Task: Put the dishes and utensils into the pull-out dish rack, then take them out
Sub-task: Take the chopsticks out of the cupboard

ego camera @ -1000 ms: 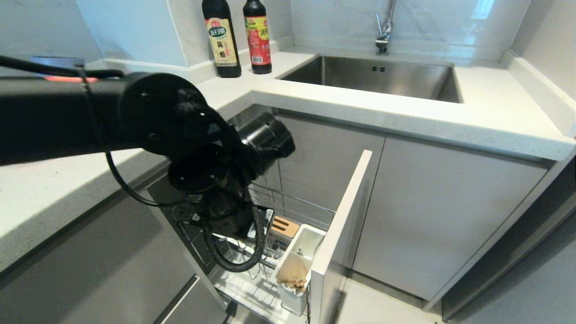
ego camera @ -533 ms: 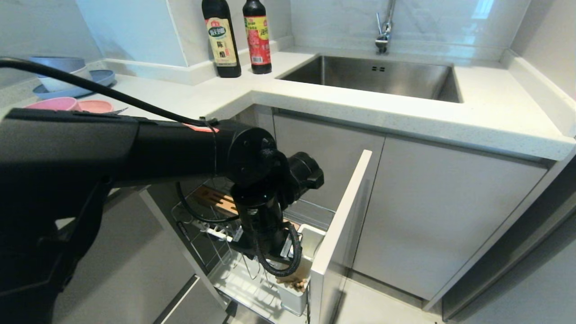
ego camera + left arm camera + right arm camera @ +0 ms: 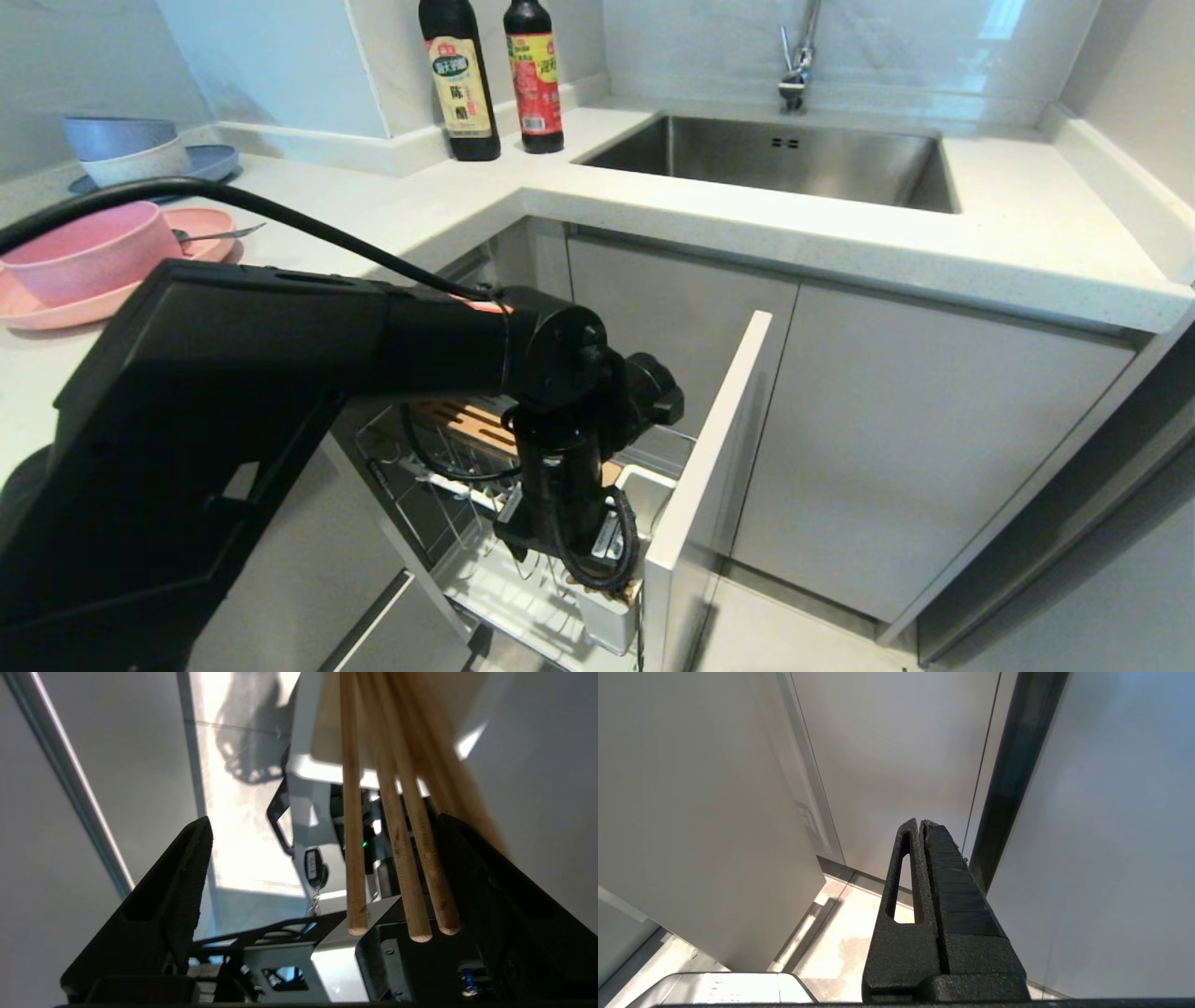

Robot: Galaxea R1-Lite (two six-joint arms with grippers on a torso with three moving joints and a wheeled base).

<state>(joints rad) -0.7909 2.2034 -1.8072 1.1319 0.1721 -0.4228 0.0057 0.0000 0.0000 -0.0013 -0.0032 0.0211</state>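
Observation:
The pull-out dish rack stands open below the counter, its grey front slid out. My left arm reaches down into it, with the wrist over the white utensil cup. The left gripper is open wide. Several wooden chopsticks stand in the cup between its fingers, close to one finger, and none is clamped. The pink bowl, pink plate and metal spoon sit on the counter at the left. My right gripper is shut and empty, parked low by cabinet fronts.
Blue and white bowls on a blue plate stand at the back left. Two dark sauce bottles are in the corner and the steel sink lies to the right. A bamboo strip crosses the rack.
My left arm has swung down and to the right, bringing the wrist over the utensil cup. The lowered arm now uncovers the pink dishes on the counter.

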